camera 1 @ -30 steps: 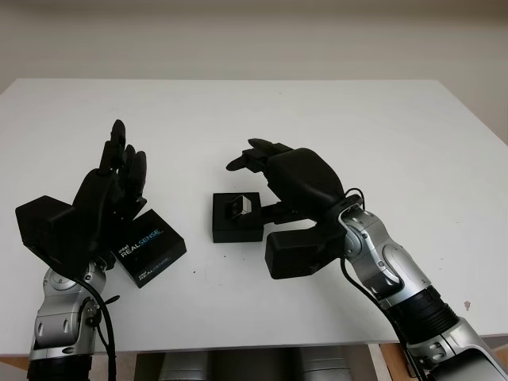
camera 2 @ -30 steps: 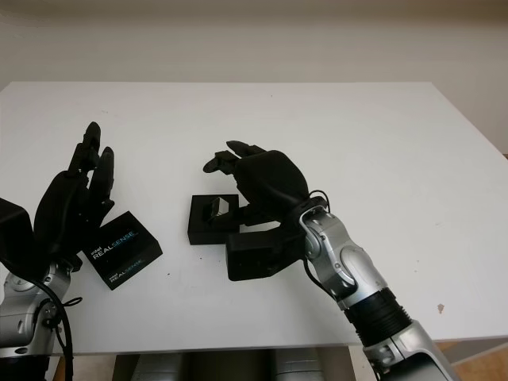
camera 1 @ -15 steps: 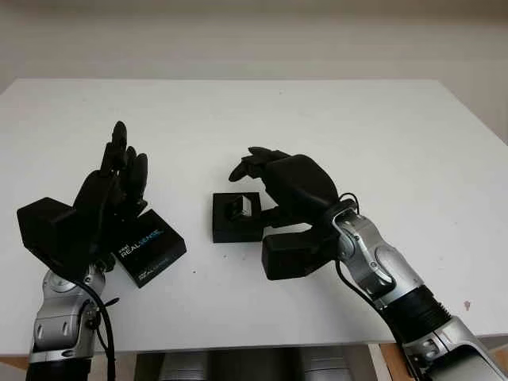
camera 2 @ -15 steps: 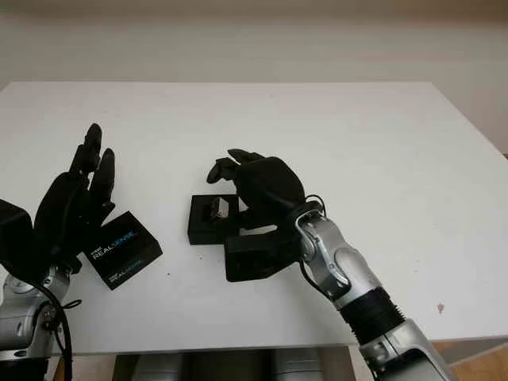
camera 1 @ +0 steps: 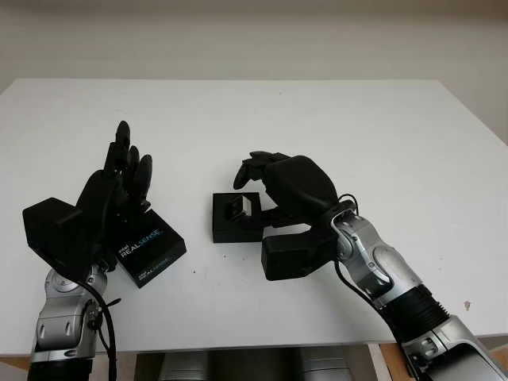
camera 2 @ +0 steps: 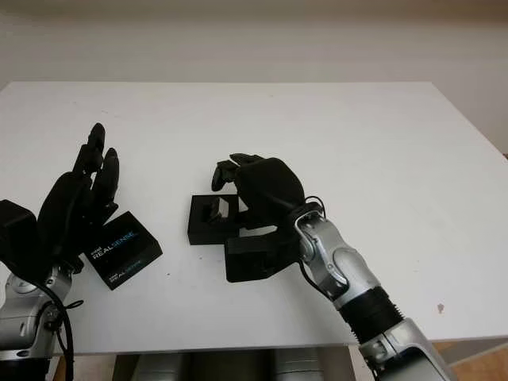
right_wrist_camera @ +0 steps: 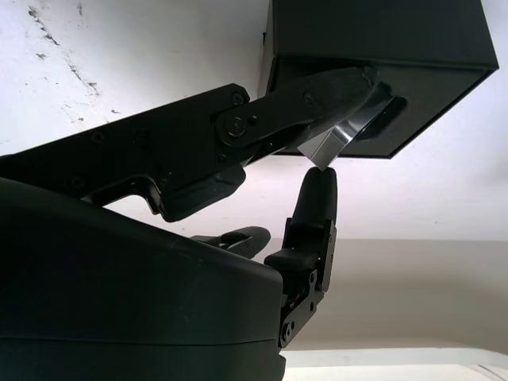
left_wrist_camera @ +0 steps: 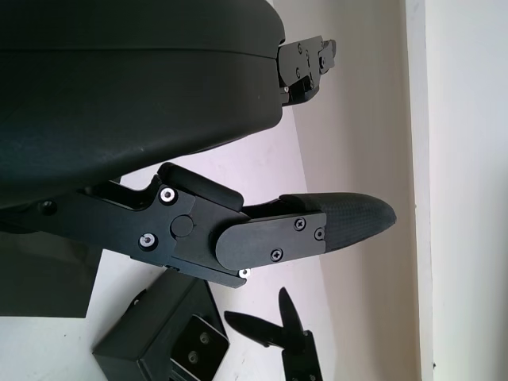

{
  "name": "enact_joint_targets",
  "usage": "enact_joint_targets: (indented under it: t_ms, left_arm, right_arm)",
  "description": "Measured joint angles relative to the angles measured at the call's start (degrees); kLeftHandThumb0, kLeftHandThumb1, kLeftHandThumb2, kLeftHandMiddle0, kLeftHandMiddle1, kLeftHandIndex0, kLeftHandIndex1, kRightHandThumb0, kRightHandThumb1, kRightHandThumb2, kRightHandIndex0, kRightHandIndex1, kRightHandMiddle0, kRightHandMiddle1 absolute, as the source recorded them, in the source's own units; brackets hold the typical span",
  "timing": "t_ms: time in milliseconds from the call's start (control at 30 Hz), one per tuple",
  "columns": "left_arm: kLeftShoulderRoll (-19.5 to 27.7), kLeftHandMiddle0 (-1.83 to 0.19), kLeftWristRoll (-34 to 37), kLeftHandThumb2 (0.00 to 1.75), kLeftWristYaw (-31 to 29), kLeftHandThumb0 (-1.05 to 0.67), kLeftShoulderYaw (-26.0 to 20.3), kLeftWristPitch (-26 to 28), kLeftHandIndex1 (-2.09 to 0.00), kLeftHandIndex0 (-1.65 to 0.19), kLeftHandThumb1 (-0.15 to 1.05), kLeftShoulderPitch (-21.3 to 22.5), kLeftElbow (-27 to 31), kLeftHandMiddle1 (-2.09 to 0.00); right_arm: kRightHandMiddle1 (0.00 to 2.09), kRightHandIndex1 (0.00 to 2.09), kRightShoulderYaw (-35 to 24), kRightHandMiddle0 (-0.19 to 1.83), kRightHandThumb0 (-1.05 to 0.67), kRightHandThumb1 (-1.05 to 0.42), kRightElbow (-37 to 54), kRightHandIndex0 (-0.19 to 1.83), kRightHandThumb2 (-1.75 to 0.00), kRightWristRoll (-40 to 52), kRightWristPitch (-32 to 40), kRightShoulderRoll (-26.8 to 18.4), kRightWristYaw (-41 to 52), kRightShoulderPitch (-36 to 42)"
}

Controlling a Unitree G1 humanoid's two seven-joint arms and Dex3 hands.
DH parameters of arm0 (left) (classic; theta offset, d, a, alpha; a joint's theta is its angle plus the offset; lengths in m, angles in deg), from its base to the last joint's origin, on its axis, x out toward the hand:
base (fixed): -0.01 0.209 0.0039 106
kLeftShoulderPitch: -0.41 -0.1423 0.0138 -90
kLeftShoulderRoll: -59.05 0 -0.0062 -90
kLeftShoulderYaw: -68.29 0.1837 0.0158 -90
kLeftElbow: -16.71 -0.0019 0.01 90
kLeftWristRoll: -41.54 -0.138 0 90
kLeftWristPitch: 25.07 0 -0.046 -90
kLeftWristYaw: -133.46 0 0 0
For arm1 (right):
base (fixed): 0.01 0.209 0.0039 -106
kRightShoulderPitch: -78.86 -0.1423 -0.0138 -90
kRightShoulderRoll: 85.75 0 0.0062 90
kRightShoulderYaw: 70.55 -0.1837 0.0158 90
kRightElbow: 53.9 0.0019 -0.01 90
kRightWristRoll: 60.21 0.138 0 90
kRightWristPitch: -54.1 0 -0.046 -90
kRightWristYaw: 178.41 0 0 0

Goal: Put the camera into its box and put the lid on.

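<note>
While the white table [camera 1: 333,119] carries everything, the right hand [camera 1: 274,178] sits near its middle, fingers curled over the open black box [camera 1: 236,218]. In the right wrist view a finger [right_wrist_camera: 317,99] and another fingertip [right_wrist_camera: 317,194] are closing around the small silver camera [right_wrist_camera: 329,143] at the box's opening, so the camera is not yet gripped and stands tilted inside the box. Toward the table's left side, the left hand [camera 1: 111,194] is raised with fingers extended, holding nothing, just above the lid [camera 1: 147,248], which lies flat with its printed side up, near the front edge and apart from the box.
</note>
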Motion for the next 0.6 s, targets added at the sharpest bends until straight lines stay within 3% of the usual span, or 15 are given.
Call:
enact_joint_targets:
  t_ms: [367,600]
  left_arm:
    - [0.0,0.19,0.1,0.53,0.0,-0.72,0.0,-0.1,0.00,0.19,1.05,0.0,0.0,0.00]
    - [0.0,0.19,0.1,0.54,0.1,-0.72,0.0,-0.1,0.00,0.19,1.05,0.0,0.0,0.00]
  right_arm:
    - [1.20,0.14,1.2,0.47,-0.71,-1.03,0.0,0.50,-0.06,-2.4,0.1,-1.0,1.0,-0.8]
    - [1.37,0.18,1.3,0.51,-0.53,-1.03,-0.2,0.55,-0.06,-2.2,-0.9,-1.1,0.7,-1.0]
